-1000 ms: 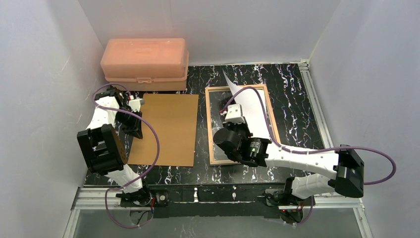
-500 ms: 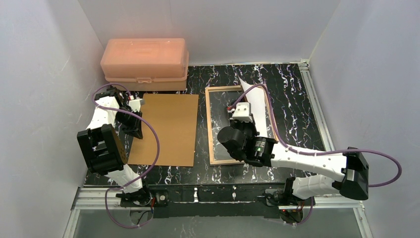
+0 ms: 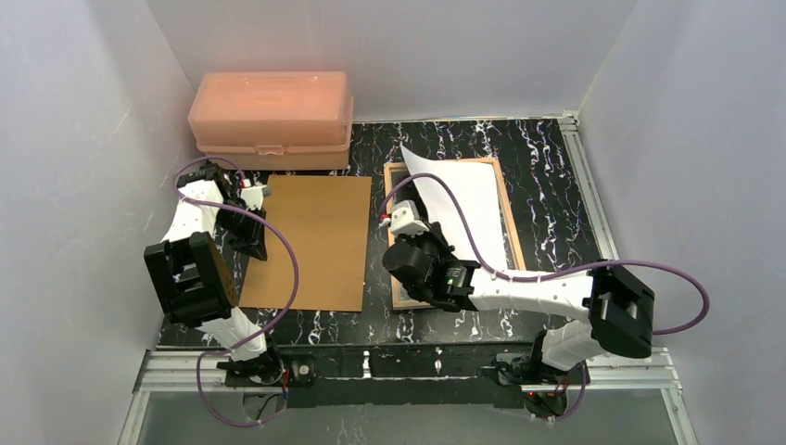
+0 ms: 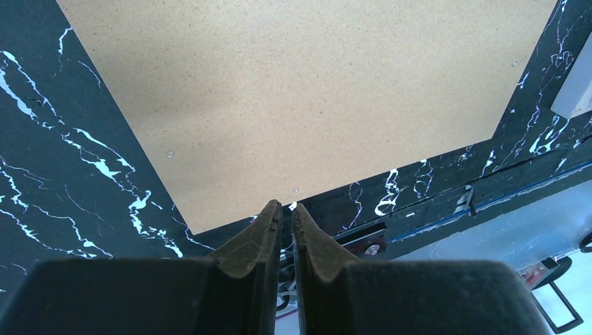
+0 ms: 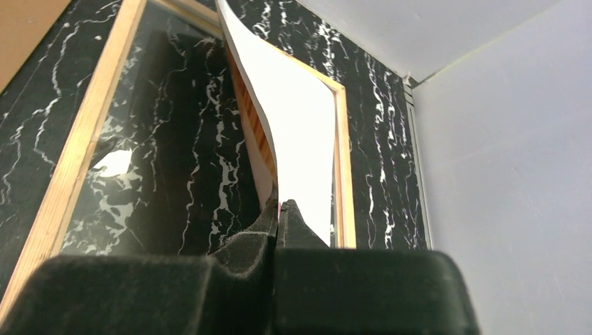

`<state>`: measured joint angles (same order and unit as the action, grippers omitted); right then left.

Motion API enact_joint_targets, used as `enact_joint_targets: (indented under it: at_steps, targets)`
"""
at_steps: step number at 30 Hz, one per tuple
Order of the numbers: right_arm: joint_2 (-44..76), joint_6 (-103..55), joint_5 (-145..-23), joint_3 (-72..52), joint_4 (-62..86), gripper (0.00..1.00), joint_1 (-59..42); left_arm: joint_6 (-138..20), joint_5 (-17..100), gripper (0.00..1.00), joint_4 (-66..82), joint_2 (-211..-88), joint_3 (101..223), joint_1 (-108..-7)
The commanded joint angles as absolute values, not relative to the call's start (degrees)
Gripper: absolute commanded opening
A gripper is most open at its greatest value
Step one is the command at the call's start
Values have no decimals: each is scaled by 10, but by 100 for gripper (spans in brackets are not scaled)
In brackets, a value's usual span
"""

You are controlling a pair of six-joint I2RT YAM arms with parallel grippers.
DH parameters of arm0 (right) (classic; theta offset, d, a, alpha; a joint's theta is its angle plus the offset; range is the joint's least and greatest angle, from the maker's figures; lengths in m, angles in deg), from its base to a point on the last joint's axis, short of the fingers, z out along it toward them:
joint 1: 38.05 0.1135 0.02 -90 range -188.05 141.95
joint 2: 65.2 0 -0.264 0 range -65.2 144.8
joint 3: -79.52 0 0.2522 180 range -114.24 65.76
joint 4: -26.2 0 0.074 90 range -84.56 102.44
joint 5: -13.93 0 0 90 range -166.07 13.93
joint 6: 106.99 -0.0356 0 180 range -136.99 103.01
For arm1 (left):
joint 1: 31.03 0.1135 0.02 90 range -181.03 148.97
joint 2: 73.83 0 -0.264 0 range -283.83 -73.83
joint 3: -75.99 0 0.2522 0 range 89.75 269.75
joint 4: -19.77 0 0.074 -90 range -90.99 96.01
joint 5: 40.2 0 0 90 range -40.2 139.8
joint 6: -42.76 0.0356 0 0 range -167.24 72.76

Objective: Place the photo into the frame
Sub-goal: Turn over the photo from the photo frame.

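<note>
The right gripper (image 5: 279,209) is pinching the nearest edge of the photo (image 5: 300,132) tightly between its jaws. Ahead of it, the sheet is curling upward with its white back facing right. It is rising over the frame (image 5: 84,146), which is lying flat below. The left gripper (image 4: 287,209), almost closed and holding nothing, is pointing down at the edge of the backing board (image 4: 314,91) just ahead.

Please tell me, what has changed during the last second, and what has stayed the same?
The right tool, shut on the photo, swung right and then back left across the frame, pulling the photo so it now covers more of it. Nothing was taken or released. The left tool, the brown board and the pink box stayed in place.
</note>
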<state>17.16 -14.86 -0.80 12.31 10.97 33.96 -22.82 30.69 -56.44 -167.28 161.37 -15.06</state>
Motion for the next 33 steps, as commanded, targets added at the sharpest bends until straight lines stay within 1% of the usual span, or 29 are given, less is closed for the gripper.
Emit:
enact_joint_targets:
  at_steps: [1,6,10,20,26,33]
  targets:
    - [180,-90,-60,133,154,1,339,-223,299,10,-585,-1660,1625,-148]
    - [199,-66,-107,129,143,1,339,-223,298,10,-585,-1660,1625,-148]
    - [213,-80,-125,118,125,1,340,-223,298,10,-585,-1661,1624,-148]
    - [222,-126,-161,85,22,1,372,-222,298,9,-583,-1664,1621,-148]
    - [207,-147,-151,98,-1,1,384,-221,298,9,-579,-1664,1614,-148]
    - [228,-124,-143,99,-9,1,385,-222,297,9,-579,-1664,1616,-148]
